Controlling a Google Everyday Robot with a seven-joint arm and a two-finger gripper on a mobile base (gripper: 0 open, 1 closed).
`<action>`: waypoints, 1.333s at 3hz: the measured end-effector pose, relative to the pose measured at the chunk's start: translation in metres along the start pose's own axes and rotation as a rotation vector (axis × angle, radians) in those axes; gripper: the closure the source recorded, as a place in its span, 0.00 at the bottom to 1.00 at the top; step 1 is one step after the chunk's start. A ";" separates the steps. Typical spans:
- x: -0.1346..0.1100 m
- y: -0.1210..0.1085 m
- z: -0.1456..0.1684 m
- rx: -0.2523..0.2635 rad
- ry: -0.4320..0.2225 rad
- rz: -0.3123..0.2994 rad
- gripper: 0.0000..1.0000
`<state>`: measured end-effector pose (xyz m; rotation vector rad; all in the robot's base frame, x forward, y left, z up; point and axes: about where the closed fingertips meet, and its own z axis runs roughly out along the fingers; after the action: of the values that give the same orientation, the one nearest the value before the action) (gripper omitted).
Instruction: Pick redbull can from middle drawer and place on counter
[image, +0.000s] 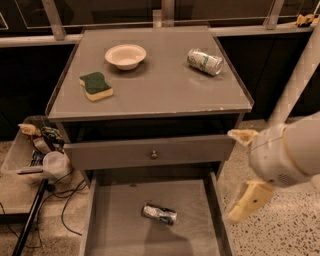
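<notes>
The redbull can (159, 213) lies on its side on the grey floor of the open middle drawer (115, 225), near the middle. My gripper (245, 170) is at the right of the cabinet, just outside the drawer's right wall and above can level. Its two pale fingers (250, 201) stand wide apart and hold nothing. The grey counter (150, 90) is the cabinet top above.
On the counter lie a pale silver can with green markings (205, 61), a white bowl (125, 55) and a green-and-yellow sponge (96, 86). A drawer panel with a round knob (154, 154) sits above the open drawer. A bin of clutter (37, 150) and cables stand at the left.
</notes>
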<state>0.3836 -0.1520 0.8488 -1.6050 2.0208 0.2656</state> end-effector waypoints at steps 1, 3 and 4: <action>0.021 0.020 0.060 0.000 0.029 0.033 0.00; 0.090 0.005 0.126 0.018 0.115 0.067 0.00; 0.090 0.007 0.125 0.021 0.104 0.069 0.00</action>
<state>0.4003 -0.1671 0.6967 -1.5680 2.1535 0.1893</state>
